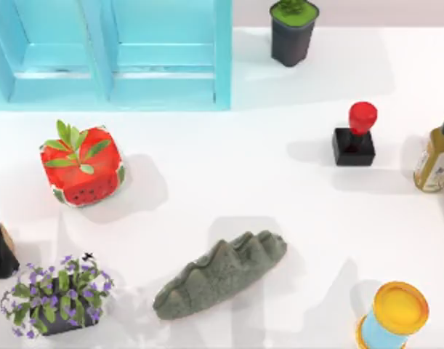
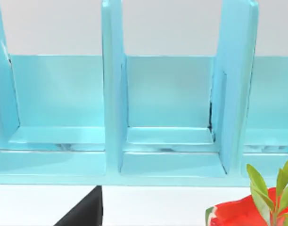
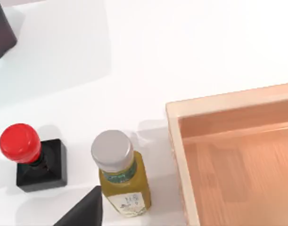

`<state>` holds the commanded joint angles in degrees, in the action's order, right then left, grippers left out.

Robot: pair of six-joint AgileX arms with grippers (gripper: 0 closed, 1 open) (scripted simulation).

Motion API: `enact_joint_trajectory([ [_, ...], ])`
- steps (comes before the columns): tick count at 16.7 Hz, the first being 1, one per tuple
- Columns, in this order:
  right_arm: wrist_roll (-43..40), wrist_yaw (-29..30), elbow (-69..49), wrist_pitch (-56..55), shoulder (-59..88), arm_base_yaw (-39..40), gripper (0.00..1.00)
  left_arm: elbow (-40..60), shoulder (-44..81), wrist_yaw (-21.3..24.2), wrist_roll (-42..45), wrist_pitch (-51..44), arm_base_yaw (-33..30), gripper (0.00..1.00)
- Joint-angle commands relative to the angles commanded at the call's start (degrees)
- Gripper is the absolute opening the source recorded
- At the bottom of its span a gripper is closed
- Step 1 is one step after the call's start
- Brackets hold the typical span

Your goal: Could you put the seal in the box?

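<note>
The seal (image 1: 356, 134), a red knob on a black square block, stands upright on the white table at the right. It also shows in the right wrist view (image 3: 33, 157), just beside an oil bottle (image 3: 120, 176). The box (image 1: 112, 54), large, cyan and divided inside, fills the far left; its compartments (image 2: 169, 117) show in the left wrist view. A dark part of my right gripper (image 3: 85, 209) lies near the seal and bottle, touching neither. A dark part of my left gripper (image 2: 85, 209) hangs over the table in front of the box. Nothing is held.
A dark pot with a green plant (image 1: 294, 29) stands behind the seal, the oil bottle (image 1: 436, 156) to its right. A watermelon cube (image 1: 80, 163), grey rock (image 1: 222, 276), purple flower pot (image 1: 54, 298) and yellow-lidded can (image 1: 392, 316) lie nearer. A wooden tray (image 3: 228, 100) sits by the bottle.
</note>
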<state>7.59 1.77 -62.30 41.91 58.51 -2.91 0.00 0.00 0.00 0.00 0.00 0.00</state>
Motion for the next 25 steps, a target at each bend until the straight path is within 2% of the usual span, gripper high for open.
enact_joint_trajectory([
  [7, 5.01, 0.70, -36.43, 22.93, 36.73, 4.18, 1.00, 0.00, 0.00, 0.00, 0.00, 0.00, 0.00, 1.00],
  [13, 7.96, 0.63, -58.80, 36.03, 60.29, 10.86, 1.00, 0.00, 0.00, 0.00, 0.00, 0.00, 0.00, 1.00],
  [19, 9.70, 0.39, -71.10, 42.11, 73.82, 17.36, 1.00, 0.00, 0.00, 0.00, 0.00, 0.00, 0.00, 1.00],
  [25, 10.13, 0.25, -72.97, 42.86, 76.56, 19.43, 1.00, 0.00, 0.00, 0.00, 0.00, 0.00, 0.00, 1.00],
])
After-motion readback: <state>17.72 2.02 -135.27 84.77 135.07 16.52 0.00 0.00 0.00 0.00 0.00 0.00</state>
